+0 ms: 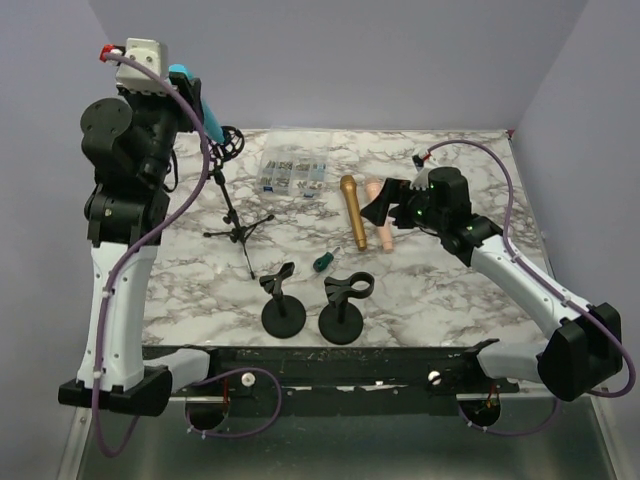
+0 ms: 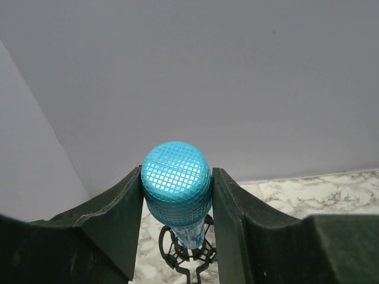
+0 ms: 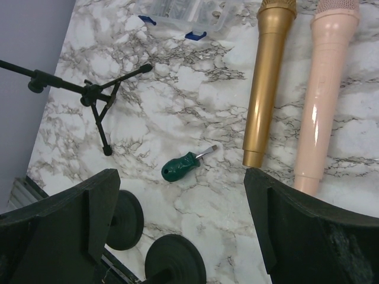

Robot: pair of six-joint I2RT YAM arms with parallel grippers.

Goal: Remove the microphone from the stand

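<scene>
Left wrist view: the left gripper (image 2: 176, 173) clamps the blue microphone (image 2: 176, 192) by its head above the stand (image 2: 187, 255); the right gripper (image 3: 180, 177) gapes wide over the table (image 3: 195, 112).

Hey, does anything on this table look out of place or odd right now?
Only the green-handled screwdriver: it lies loose on the table between the tripod stand and the gold microphone, the one tool among the mic gear. Nothing looks spilled, tipped or broken.
</scene>
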